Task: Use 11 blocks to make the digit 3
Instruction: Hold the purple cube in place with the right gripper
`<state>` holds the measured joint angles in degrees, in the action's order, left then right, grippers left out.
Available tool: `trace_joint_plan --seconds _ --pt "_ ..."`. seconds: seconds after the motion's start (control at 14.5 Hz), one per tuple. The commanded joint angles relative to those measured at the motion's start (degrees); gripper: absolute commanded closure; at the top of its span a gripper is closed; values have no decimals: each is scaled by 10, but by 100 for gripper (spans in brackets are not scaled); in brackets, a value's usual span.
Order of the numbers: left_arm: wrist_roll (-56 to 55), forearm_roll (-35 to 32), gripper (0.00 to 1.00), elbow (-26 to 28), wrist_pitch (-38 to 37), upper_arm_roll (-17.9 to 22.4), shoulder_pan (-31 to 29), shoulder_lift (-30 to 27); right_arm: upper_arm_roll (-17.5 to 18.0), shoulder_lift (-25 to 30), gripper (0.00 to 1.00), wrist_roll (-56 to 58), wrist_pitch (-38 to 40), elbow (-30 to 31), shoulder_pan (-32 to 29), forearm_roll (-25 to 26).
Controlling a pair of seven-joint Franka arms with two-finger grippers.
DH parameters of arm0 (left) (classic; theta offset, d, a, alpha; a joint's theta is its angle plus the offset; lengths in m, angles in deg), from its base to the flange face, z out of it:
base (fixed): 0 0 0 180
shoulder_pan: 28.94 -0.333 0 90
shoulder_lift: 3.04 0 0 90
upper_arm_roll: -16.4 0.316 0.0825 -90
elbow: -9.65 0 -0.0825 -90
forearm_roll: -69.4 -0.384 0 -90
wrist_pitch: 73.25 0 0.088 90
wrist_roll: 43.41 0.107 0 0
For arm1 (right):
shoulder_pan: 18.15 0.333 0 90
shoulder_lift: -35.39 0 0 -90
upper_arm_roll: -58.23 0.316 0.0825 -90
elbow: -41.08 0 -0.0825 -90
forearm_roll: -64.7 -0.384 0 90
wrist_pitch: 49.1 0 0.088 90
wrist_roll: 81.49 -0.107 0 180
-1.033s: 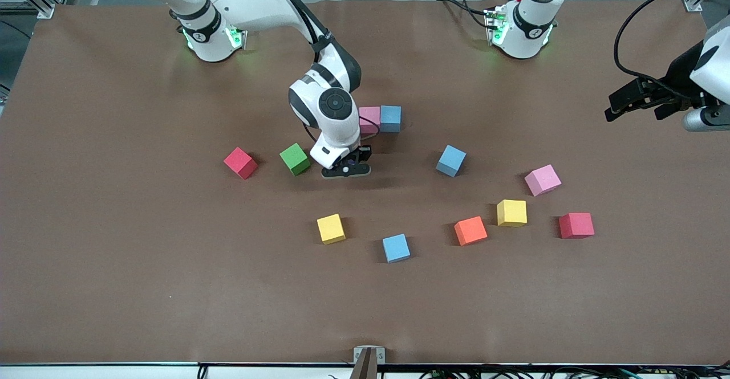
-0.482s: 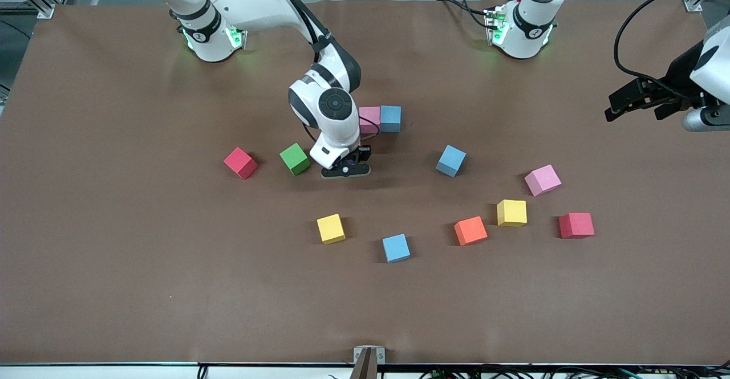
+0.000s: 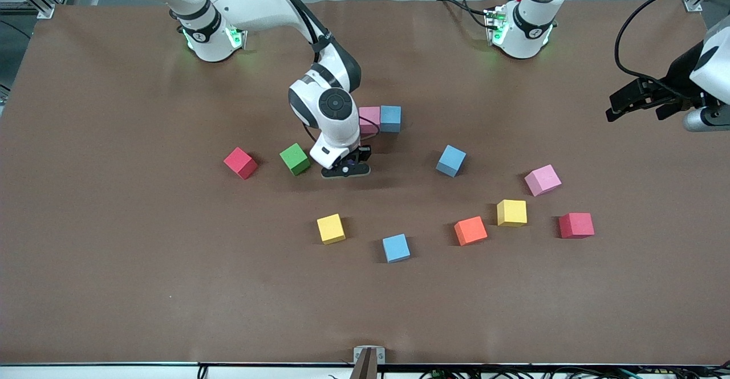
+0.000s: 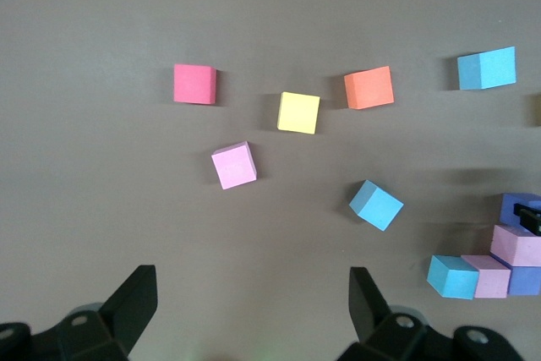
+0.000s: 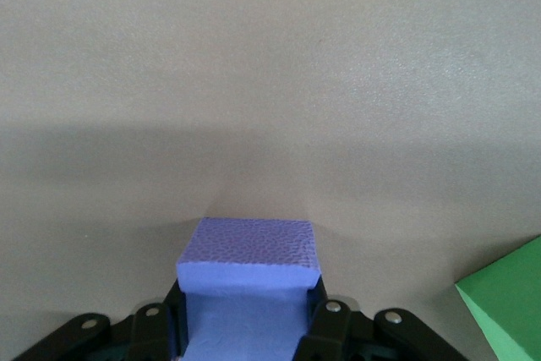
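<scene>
My right gripper [image 3: 346, 169] is low over the table beside the green block [image 3: 295, 158], shut on a purple block [image 5: 249, 251] that fills its jaws [image 5: 247, 314]. In the front view the hand hides this block. A pink block [image 3: 369, 118] and a light blue block [image 3: 390, 118] touch side by side next to the right wrist. Loose on the table are light blue blocks [image 3: 451, 160] [image 3: 396, 248], yellow blocks [image 3: 331, 228] [image 3: 511, 212], an orange block [image 3: 470, 230] and another pink one [image 3: 542, 179]. My left gripper [image 3: 636, 111] waits open and empty [image 4: 254, 281] over its end of the table.
Two red cubes lie on the brown mat: one [image 3: 240, 162] beside the green block toward the right arm's end, one [image 3: 576, 225] beside the yellow block toward the left arm's end. A small metal bracket [image 3: 368, 355] sits at the table's near edge.
</scene>
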<state>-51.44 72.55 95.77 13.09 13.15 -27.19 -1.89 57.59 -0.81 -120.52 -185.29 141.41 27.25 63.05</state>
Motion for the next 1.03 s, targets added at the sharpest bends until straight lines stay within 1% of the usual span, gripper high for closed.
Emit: trace_joint_plan --seconds 0.0,0.69,0.96 --pt "-4 -16 0 -1 1 -3 -2 -2 1 9 100 -18 0 26 3 -2" --pt "-1 -18 0 0 -4 -4 4 -4 2 8 100 -17 -1 25 7 -2" --pt "-4 -19 0 0 -24 -8 8 -4 2 8 100 -8 0 25 8 1"
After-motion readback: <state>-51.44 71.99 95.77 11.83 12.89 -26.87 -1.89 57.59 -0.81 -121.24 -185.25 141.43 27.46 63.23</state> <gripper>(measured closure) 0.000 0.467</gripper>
